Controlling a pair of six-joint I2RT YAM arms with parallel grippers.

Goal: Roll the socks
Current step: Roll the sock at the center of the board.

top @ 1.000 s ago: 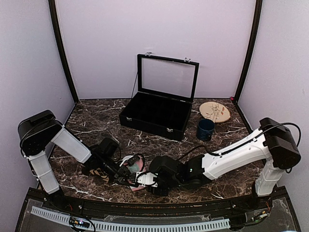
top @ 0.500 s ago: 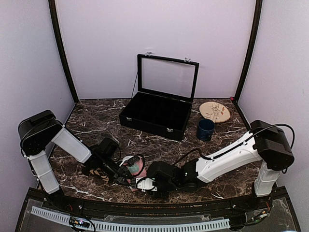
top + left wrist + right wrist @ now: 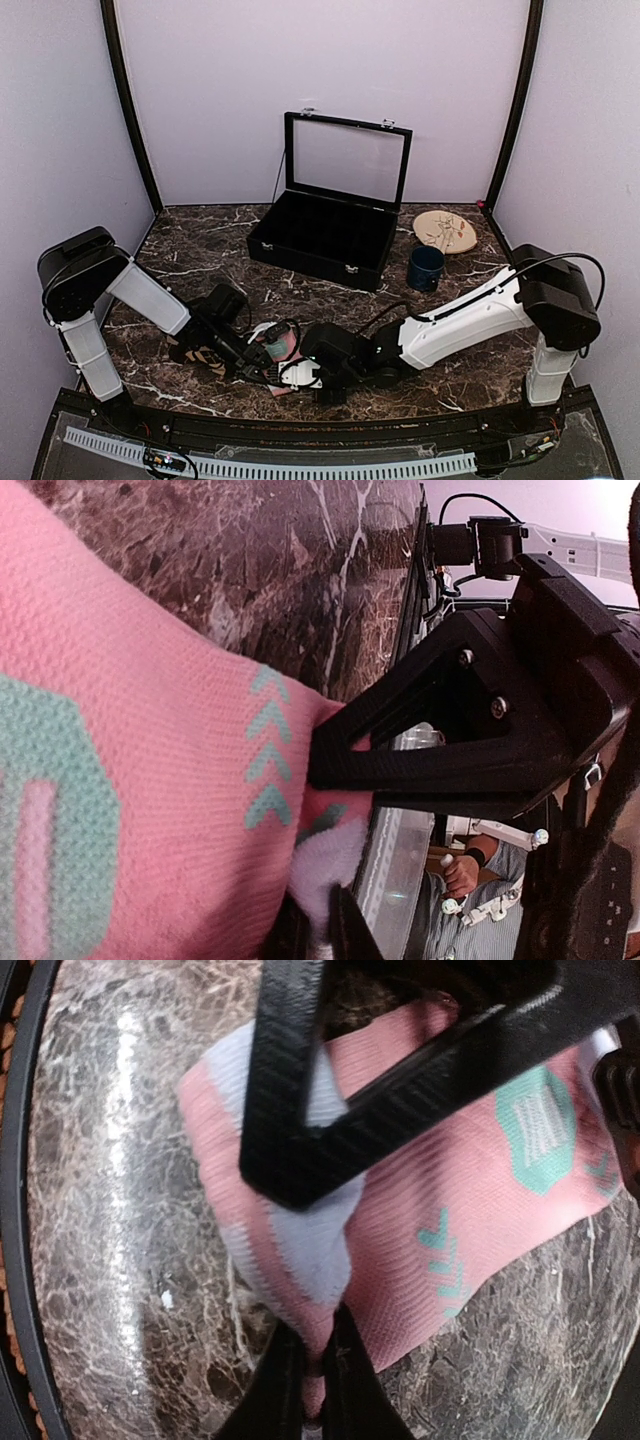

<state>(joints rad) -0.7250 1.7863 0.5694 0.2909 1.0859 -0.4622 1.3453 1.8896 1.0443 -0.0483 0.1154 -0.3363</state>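
The pink sock [image 3: 280,345] lies near the front edge of the table [image 3: 200,250], a little left of the middle, between the two arms. The left gripper [image 3: 265,360] pinches it beside its white part. The right gripper [image 3: 318,1345] has its jaws pressed together on a fold of the pink and white end. The brown sock [image 3: 200,355] lies just to the left, partly under the left arm.

Pink sock [image 3: 283,343] lay mostly hidden under the left gripper [image 3: 262,365] and right gripper [image 3: 303,372] from above; brown sock [image 3: 203,353] was partly covered by the left arm [image 3: 150,298].
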